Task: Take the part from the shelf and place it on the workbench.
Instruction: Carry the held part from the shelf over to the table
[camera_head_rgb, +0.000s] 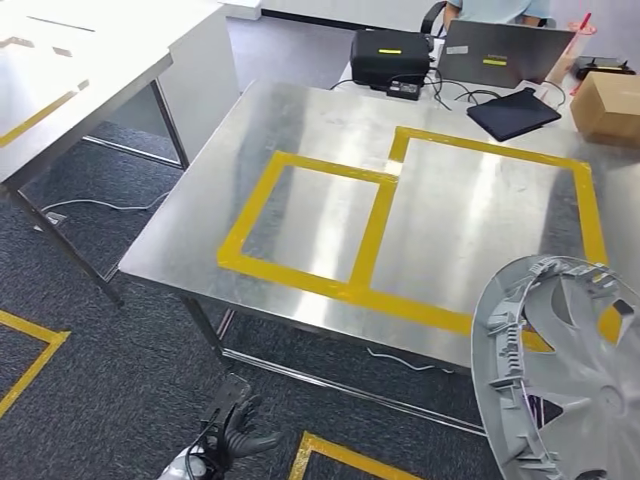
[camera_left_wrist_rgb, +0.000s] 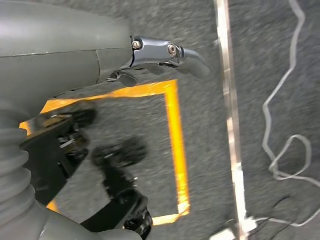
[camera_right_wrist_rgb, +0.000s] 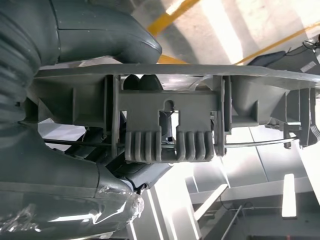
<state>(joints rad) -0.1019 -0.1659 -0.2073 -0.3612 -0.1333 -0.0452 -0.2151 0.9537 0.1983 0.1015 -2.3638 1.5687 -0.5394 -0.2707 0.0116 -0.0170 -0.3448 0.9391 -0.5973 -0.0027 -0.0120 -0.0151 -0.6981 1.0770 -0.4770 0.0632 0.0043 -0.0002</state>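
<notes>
Part (camera_head_rgb: 562, 370), cut off at frame edge, gripped by right hand (camera_right_wrist_rgb: 75, 165); left hand (camera_head_rgb: 234, 432) empty, fingers apart.

Right hand up with the part, left hand hanging low

The right hand (camera_right_wrist_rgb: 113, 165) grips the grey wheel cover (camera_head_rgb: 562, 375) by its rim, thick thumb across one face and darker fingers (camera_right_wrist_rgb: 124, 172) tucked under the ribbed clips on the other, holding it tilted at the near right corner of the workbench (camera_head_rgb: 317, 130), part of it over the edge. The left hand (camera_head_rgb: 240, 432) hangs well below the workbench's near edge, down over the carpet, holding nothing, dark fingers (camera_left_wrist_rgb: 120, 152) loosely curled and apart, thumb (camera_left_wrist_rgb: 188, 57) stretched out straight.
</notes>
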